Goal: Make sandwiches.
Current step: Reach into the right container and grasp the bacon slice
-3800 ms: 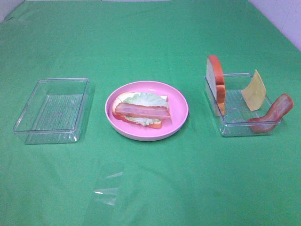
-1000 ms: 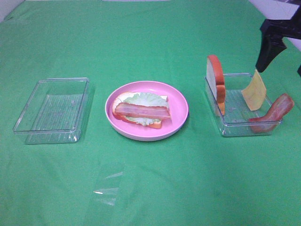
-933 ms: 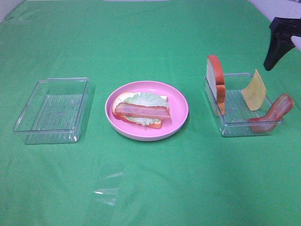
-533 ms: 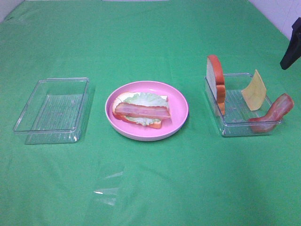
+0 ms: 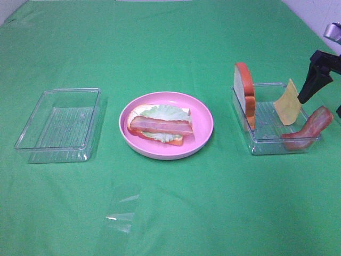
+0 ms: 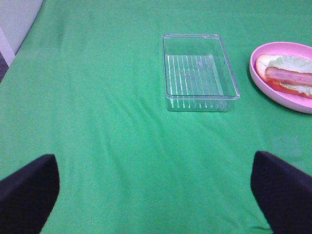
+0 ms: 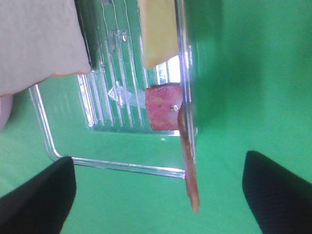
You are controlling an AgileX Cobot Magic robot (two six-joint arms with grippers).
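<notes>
The partly built sandwich [image 5: 160, 126] lies on the pink plate [image 5: 202, 114]: a bread slice, a lettuce leaf [image 5: 166, 112] and a bacon strip [image 5: 161, 127] on top. In the right clear tray [image 5: 254, 144] a second bread slice [image 5: 245, 93] stands on edge, a yellow cheese square [image 5: 288, 103] leans on the right wall, and another bacon strip [image 5: 309, 128] hangs over the right corner. My right gripper [image 5: 321, 104] hovers open just right of that tray, with this bacon strip [image 7: 165, 113] between and ahead of its fingers [image 7: 36, 195]. My left gripper [image 6: 156, 200] is open over bare cloth.
An empty clear tray [image 5: 32, 145] sits left of the plate, also seen in the left wrist view [image 6: 200, 100] beside the plate's rim [image 6: 273, 95]. A shiny transparent patch [image 5: 121, 213] lies on the green cloth near the front.
The right gripper swung out toward the right edge, then came back lower beside the right tray's corner. No food piece has moved.
</notes>
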